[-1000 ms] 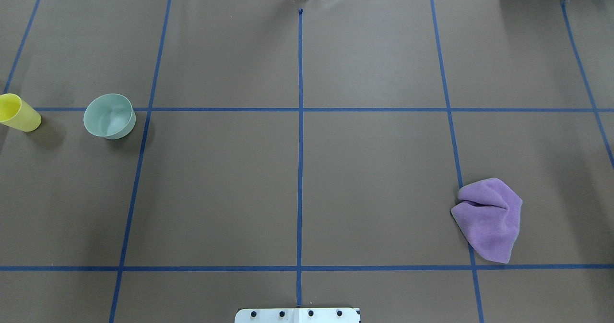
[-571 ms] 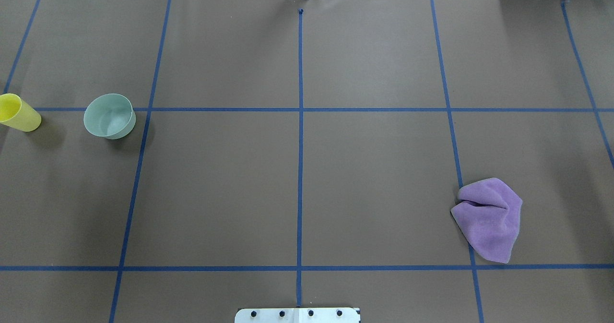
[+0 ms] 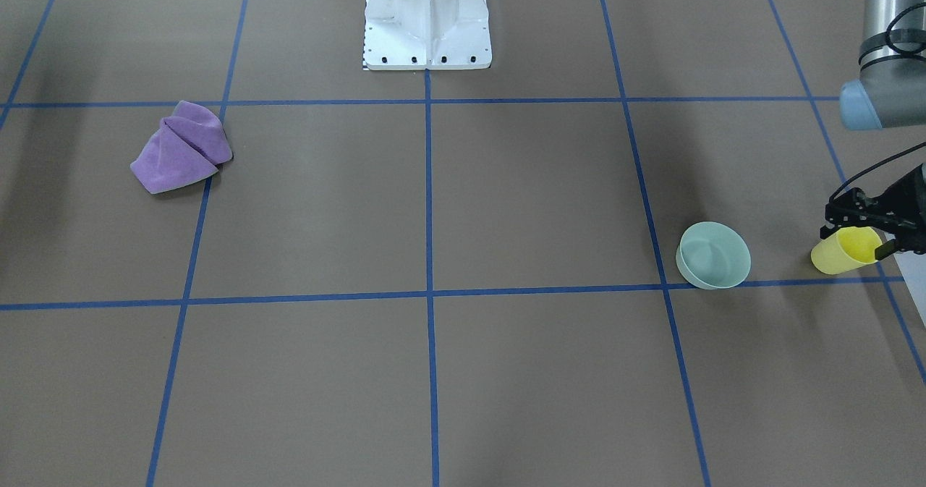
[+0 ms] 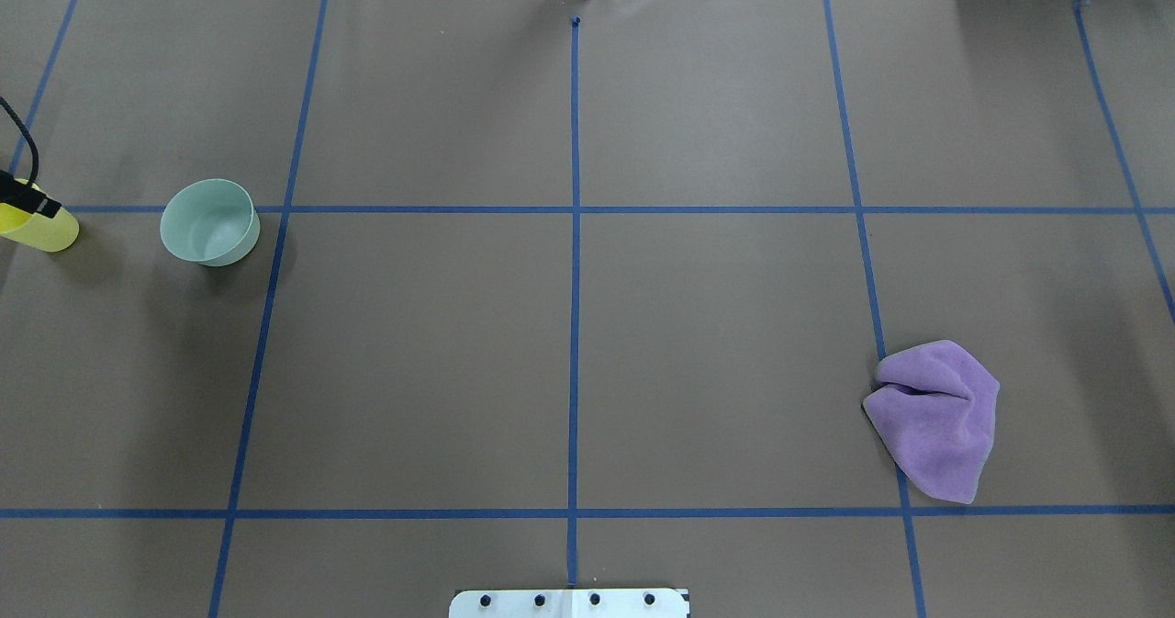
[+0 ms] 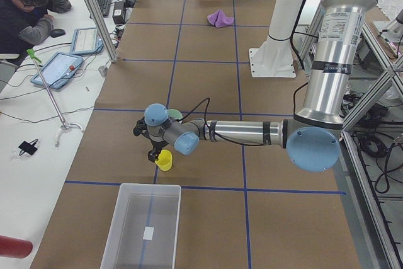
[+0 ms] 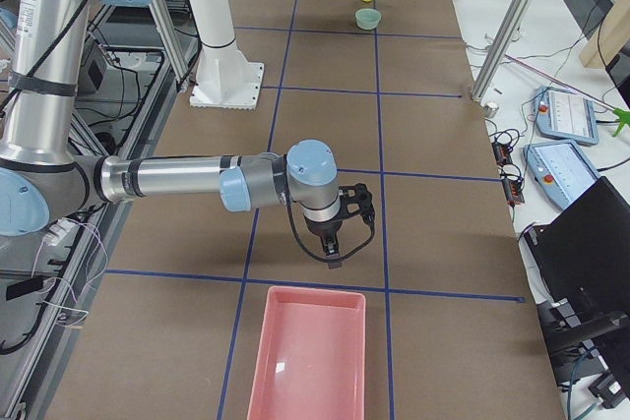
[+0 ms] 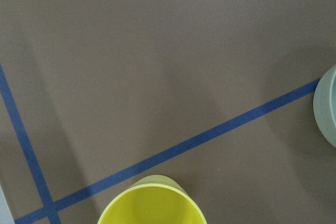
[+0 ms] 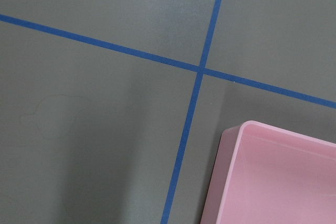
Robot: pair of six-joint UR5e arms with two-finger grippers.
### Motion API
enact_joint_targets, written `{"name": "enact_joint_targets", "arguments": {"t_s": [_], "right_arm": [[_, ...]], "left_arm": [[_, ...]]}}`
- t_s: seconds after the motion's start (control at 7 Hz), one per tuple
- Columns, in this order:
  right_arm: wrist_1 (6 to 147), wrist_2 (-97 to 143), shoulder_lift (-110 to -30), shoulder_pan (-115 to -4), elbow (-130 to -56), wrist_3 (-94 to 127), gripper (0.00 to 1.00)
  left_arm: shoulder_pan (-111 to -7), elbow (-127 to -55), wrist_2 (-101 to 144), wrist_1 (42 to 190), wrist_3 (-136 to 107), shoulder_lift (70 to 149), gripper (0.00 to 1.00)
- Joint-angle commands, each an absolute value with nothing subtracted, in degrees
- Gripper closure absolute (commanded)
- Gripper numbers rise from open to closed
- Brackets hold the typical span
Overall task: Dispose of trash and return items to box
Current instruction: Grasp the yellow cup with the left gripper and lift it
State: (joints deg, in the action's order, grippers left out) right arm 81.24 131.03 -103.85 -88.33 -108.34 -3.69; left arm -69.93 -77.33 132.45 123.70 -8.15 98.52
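Note:
A yellow cup (image 3: 839,254) stands upright at the table's left end, also seen in the overhead view (image 4: 41,230) and at the bottom of the left wrist view (image 7: 152,205). My left gripper (image 3: 864,237) hangs right over the cup's mouth, open, with one finger at the rim. A pale green bowl (image 3: 715,255) stands beside the cup. A purple cloth (image 4: 936,416) lies crumpled on the right side. My right gripper (image 6: 335,243) hovers low near a pink tray (image 6: 305,361); I cannot tell whether it is open or shut.
A clear plastic box (image 5: 141,231) sits at the table's end beyond the yellow cup. The pink tray also fills the lower right of the right wrist view (image 8: 278,177). Blue tape lines grid the brown table. An operator sits at a side desk (image 5: 28,4).
My left gripper has come into the overhead view at the left edge, over the yellow cup. The cup, bowl and cloth have not moved.

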Motion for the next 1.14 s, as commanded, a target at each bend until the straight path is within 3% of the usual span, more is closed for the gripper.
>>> {"name": "enact_joint_targets", "arguments": {"t_s": [0.0, 0.14, 0.29, 0.43, 0.57, 1.0], "right_arm": [[80.9, 131.0, -103.9, -88.3, -108.1, -3.7, 0.0], [80.9, 131.0, -103.9, -88.3, -108.0, -3.7, 0.0], [80.9, 131.0, -103.9, -88.3, -108.1, -3.7, 0.0], [80.9, 131.0, -103.9, -88.3, -108.1, -3.7, 0.0], [80.9, 131.0, -103.9, -88.3, -108.1, -3.7, 0.0], [80.9, 131.1, -103.9, -88.3, -108.0, -3.7, 0.0]], "left_arm": [[-69.1, -76.6, 132.6, 125.3, -8.3, 98.5, 0.53], [-69.2, -77.5, 133.0, 125.3, -8.3, 98.2, 0.57], [-69.2, -77.6, 133.1, 125.3, -8.3, 98.2, 0.68], [-69.3, -77.8, 133.1, 125.4, -8.3, 98.1, 0.92], [-69.4, -79.0, 133.1, 125.3, -8.3, 97.4, 1.0], [-73.0, -84.9, 133.2, 122.8, -8.3, 94.3, 1.0]]}}
